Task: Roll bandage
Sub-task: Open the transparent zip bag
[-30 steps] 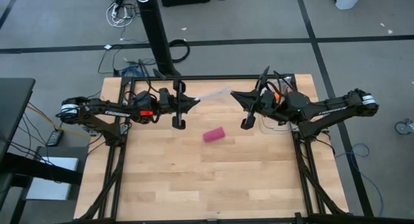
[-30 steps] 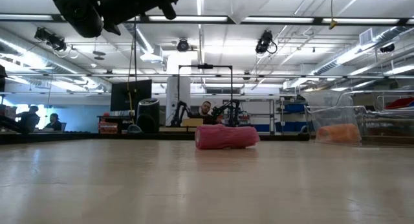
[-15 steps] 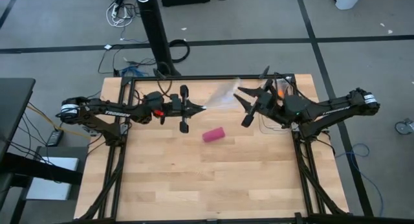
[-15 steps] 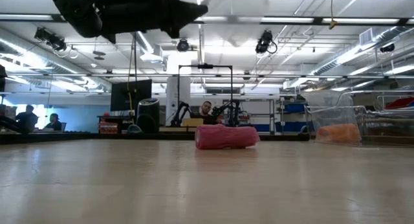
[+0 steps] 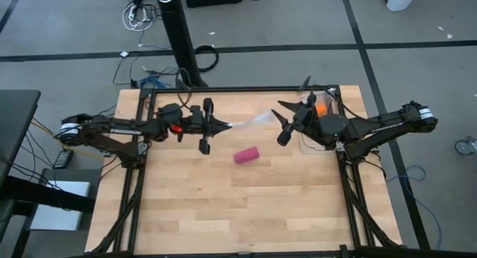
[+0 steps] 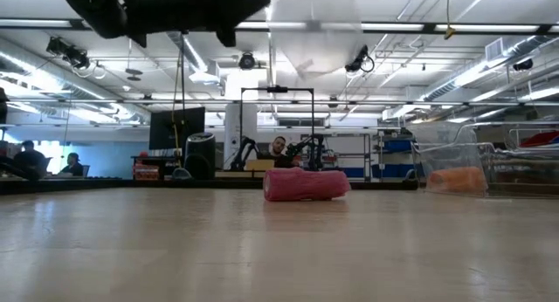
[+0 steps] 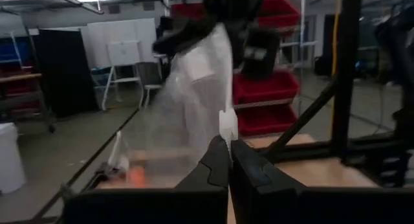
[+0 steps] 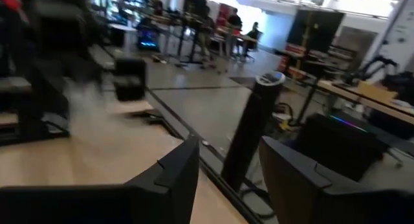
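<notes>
So in the high view the left claw point(image 5: 223, 126) sits left of centre in the upper half of the frame, fingers pressed together on the edge of a clear plastic bag point(image 5: 250, 121) that stretches off to the right. The left wrist view shows that pinch way better: the two dark fingers point(image 7: 217, 167) are tight on a white tab of the bag point(image 7: 194, 98), and the rest of it hangs blurred in front of the camera. From the low view you only get the dark arm across the upper left and the bag point(image 6: 314, 31) as a pale smear at top centre.

The bandage point(image 5: 245, 155) is a small pink roll lying on the table point(image 5: 223, 206) a bit below the bag, roughly mid-frame. From above its long axis runs left-right, with the right end tipped slightly toward the top of the frame. The low view shows it side-on, lying flat point(image 6: 306, 184).

Over on the right, the right claw point(image 5: 283, 122) is spread, clear of the bag's right end. The right wrist view confirms the gap between its fingers point(image 8: 174, 179). An orange roll point(image 5: 320, 107) sits just behind it, also visible at the right in the low view point(image 6: 454, 180).
</notes>
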`<control>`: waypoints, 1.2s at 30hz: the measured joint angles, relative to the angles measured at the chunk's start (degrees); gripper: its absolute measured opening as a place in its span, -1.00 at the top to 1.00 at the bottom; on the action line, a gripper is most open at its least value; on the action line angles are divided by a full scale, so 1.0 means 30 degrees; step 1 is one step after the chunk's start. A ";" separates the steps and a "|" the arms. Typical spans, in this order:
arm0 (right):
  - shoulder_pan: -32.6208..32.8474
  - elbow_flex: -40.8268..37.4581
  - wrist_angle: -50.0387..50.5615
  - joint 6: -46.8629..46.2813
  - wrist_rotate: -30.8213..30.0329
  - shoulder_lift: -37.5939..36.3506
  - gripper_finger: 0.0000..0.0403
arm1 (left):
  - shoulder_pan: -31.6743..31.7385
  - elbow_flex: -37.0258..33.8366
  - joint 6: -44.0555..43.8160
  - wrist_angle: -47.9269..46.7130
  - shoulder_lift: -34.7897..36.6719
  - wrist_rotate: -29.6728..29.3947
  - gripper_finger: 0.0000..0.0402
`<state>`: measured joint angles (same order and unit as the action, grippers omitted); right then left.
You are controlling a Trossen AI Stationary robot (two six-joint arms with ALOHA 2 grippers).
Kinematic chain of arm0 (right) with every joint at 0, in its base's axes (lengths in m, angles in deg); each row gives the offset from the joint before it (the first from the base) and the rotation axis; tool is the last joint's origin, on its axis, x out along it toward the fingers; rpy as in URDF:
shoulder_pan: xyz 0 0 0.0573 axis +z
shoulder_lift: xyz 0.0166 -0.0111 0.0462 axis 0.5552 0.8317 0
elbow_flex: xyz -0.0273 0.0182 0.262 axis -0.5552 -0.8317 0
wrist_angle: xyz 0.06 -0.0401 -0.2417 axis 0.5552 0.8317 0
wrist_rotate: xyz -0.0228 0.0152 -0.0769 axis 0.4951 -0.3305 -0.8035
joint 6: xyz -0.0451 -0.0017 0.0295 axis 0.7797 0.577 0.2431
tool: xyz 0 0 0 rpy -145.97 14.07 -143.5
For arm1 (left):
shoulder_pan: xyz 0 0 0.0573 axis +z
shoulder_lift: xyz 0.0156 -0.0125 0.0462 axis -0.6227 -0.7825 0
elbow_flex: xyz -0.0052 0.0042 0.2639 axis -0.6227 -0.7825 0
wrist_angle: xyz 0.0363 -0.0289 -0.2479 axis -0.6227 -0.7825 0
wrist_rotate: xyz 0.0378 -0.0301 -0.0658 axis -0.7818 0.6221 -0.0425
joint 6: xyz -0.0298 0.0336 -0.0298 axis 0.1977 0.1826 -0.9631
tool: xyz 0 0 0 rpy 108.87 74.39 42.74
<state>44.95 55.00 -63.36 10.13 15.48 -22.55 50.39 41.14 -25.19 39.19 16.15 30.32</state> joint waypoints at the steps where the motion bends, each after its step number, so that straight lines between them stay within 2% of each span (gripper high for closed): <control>1: -0.0032 0.0000 0.0221 -0.0013 -0.0221 0.0000 0.16 | 0.0000 0.0000 -0.0081 -0.0101 0.0327 0.0071 0.99; 6: 0.0015 0.0000 0.1521 -0.0917 -0.0391 0.0007 0.08 | 0.0000 0.0022 0.0745 -0.2735 0.2033 -0.0556 0.99; 11: 0.0505 0.0000 0.3341 -0.1957 -0.0450 0.0007 0.06 | 0.0014 0.0029 0.3324 -0.8122 0.3094 -0.4287 0.99; 13: 0.0462 -0.0007 0.3757 -0.2864 0.0244 0.0105 0.08 | 0.0015 0.0017 0.4036 -0.9727 0.3273 -0.5251 0.99; 17: -0.0153 -0.0007 0.2948 -0.4411 0.4225 0.1011 0.12 | -0.0012 0.0000 0.4543 -1.0776 0.3294 -0.5420 0.99; 21: -0.0967 -0.0007 0.1389 -0.4352 0.7385 0.3017 0.21 | -0.0295 0.0000 0.4939 -1.0981 0.3273 -0.5139 0.99; 25: -0.1580 0.0119 -0.1179 -0.2734 0.8483 0.5284 0.28 | -0.0683 0.0318 0.5104 -1.1631 0.3260 -0.4769 0.99; 29: -0.2025 0.1925 -0.1291 -0.1468 0.8896 0.7401 0.28 | -0.1031 0.0982 0.5565 -1.2976 0.2987 -0.4758 0.99; 33: -0.2282 0.4318 -0.0242 -0.0392 0.9086 0.9347 0.24 | -0.1444 0.1755 0.6199 -1.3935 0.2406 -0.5060 0.99; 36: -0.2567 0.6287 0.1661 -0.0557 1.0187 1.0357 0.22 | -0.1736 0.2175 0.6572 -1.4067 0.1696 -0.5469 0.99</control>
<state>37.25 73.86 -58.38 8.45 46.04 8.52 45.18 47.66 -5.48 -3.01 21.23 13.92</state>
